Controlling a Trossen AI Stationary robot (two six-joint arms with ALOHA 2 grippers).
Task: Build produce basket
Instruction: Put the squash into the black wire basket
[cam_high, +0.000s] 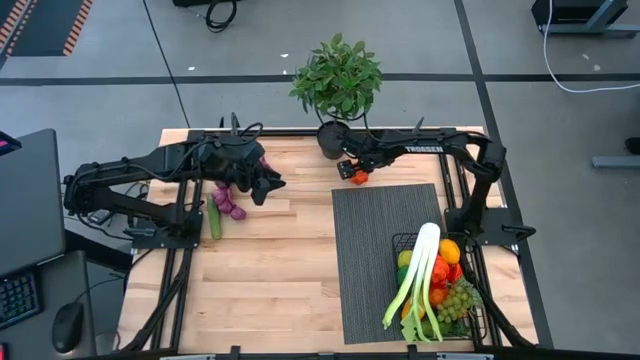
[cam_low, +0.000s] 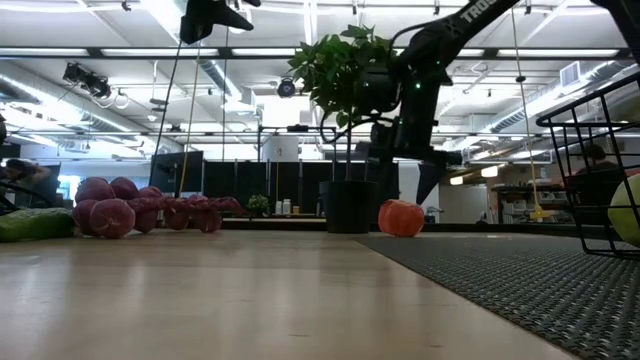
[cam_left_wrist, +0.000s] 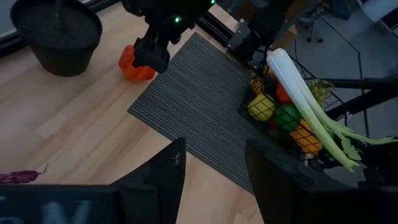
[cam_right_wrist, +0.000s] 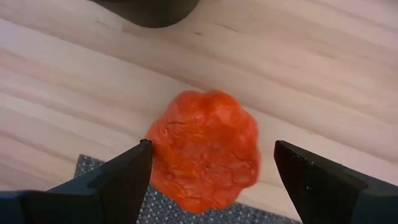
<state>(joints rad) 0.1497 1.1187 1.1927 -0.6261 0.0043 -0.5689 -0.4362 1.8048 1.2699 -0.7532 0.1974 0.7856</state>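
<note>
While your left gripper (cam_high: 270, 185) hangs above the wood near the table's (cam_high: 270, 290) far-left part, its fingers part-way apart and holding nothing, the purple grapes (cam_high: 228, 200) and a green cucumber (cam_high: 214, 222) lie below and beside it toward the left edge. You have bare wood between them and the ribbed mat (cam_high: 385, 250), so that arm has room to come down without crowding anything.

Moving right, your right gripper (cam_right_wrist: 208, 163) stands wide over the orange-red pepper (cam_right_wrist: 205, 149), which sits on the wood at the mat's far-left corner, partly over the mat's edge and near the plant pot (cam_high: 332, 140). A finger flanks the pepper on each side; neither looks to be touching it. The pepper is lumpy and rounded, so I'd judge an off-centre close could squeeze it sideways and roll it away. The pot stands close behind, and a careless lift may brush the leaves or nudge the pot.

Farther right, the basket (cam_high: 400, 243) sits at the table's near-right corner, already crowded: the celery (cam_high: 420, 270) lies along it, with citrus (cam_high: 449, 251) and green grapes (cam_high: 456, 300) beside it. Open room is scarce, so a drop may bounce off the celery.
</note>
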